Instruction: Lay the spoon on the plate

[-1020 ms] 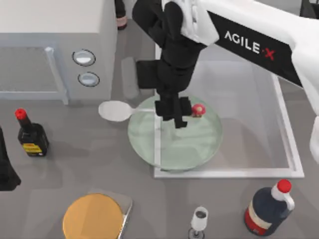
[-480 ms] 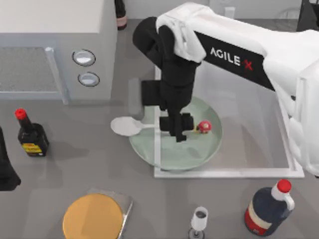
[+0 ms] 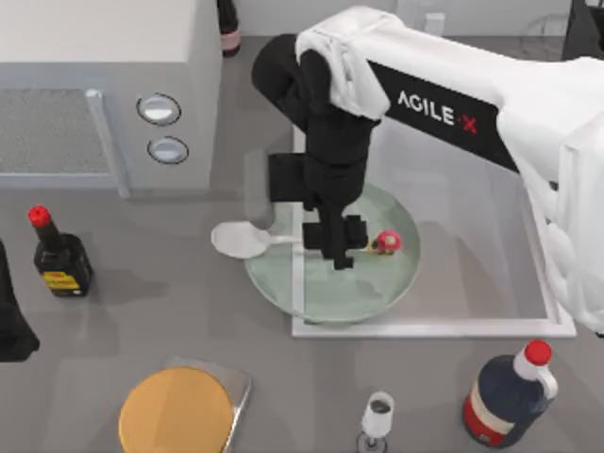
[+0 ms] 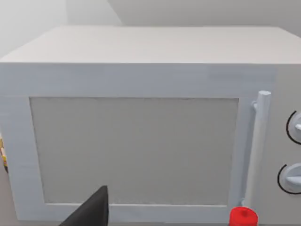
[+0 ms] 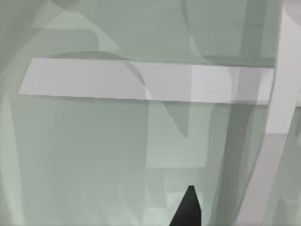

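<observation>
Spoon (image 3: 283, 240) released onto plate (image 3: 387, 283) by right gripper (image 3: 336, 247).

From the left: the left arm (image 3: 11, 321) is parked at the table's left edge, its finger state not discernible; a microwave (image 3: 94, 85) and a red-capped bottle (image 3: 58, 255) are set nearby. The spoon's bowl is seen projecting past the plate's left rim, the handle lying across the plate, the red ornament toward the plate's right side. The right gripper's fingers are open around the handle. A dark jug (image 3: 510, 392) is placed at lower right.
</observation>
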Robot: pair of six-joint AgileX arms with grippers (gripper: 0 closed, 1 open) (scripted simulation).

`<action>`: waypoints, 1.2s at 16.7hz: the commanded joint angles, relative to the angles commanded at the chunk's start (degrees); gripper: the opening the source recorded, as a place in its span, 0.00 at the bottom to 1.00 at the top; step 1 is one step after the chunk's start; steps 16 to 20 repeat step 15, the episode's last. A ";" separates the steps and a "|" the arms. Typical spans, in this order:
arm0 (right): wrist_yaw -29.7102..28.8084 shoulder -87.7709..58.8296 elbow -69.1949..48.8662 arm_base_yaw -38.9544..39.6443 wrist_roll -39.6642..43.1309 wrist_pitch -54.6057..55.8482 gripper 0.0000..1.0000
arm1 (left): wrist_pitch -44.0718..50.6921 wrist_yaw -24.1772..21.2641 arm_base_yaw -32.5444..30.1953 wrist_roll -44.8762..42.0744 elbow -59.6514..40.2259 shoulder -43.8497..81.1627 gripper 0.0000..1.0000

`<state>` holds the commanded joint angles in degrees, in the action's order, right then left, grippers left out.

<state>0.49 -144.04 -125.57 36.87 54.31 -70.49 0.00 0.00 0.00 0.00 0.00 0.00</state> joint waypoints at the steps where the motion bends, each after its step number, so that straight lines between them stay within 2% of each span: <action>1: 0.00 0.00 0.00 0.00 0.00 0.00 0.38 | 0.00 0.00 0.00 0.00 0.00 0.00 1.00; 9: 0.00 0.00 0.00 0.00 0.00 0.00 0.98 | 0.00 0.00 0.00 0.00 0.00 0.00 1.00; 20: 0.00 0.00 0.00 0.00 0.00 0.00 1.00 | 0.00 0.00 0.00 0.00 0.00 0.00 1.00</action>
